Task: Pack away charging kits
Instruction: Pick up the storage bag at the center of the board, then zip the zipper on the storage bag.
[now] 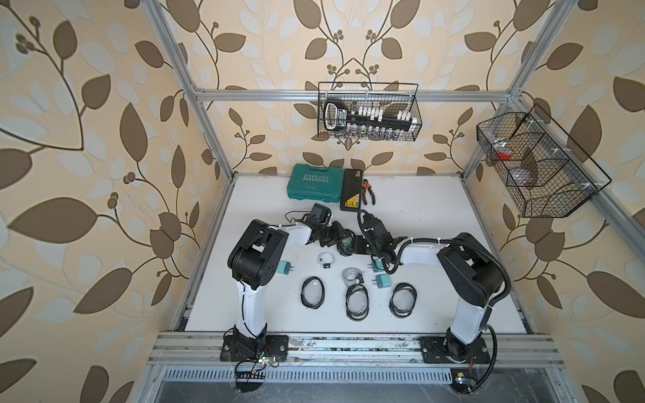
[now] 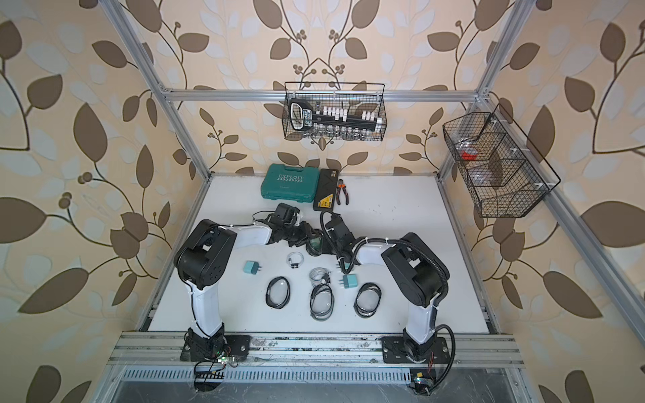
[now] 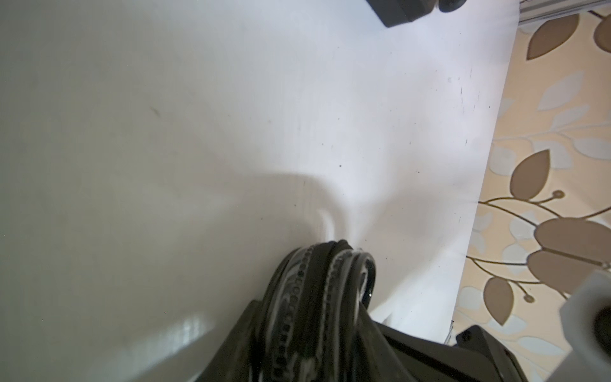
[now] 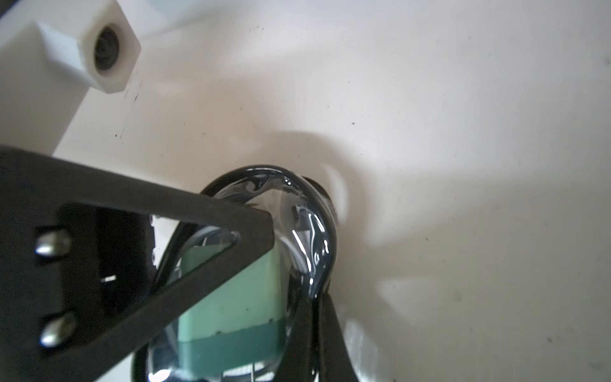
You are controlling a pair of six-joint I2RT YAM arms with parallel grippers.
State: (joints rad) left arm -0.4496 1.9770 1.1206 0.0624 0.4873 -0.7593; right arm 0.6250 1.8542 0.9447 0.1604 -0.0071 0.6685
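- Held pouch (image 1: 345, 246) hung clear of the table (image 1: 436, 226), just robot-side of the EXPLOIT case (image 1: 316, 186), w/ both grippers meeting on it.
- R gripper (image 4: 292, 264) was pressed together, pinching the pouch's thin film edge. A teal adapter (image 4: 231, 297) sat inside, behind the clear wall.
- L gripper (image 3: 310, 317) had a jaw to each side of the zip rim. Whether it was pinching it yet, and how firmly, couldn't tell.
- Which step was in hand, couldn't tell: passing the pouch from R to L, closing it up or adding a cable. In the left wrist view the two zip tracks stood apart, so the mouth was prob. open. Whether a cable was in there too, couldn't tell.
- Whichever it was, R would best hold on until L surely had the rim, w/ no slack and the mouth kept up so the adapter couldn't drop out.
- L would best grip the rim, not squeeze the adapter's bulge.
- The film looked slick & floppy, so R's thin pinch could slip if L tugged hard. Safer to make sure of L's grip before R let go.
- Left to pack, further robot-side of the case than the held pouch: loose adapters (image 1: 283, 268), coiled cables (image 1: 326, 260) and flat pouches (image 1: 313, 292), all lying on the table.
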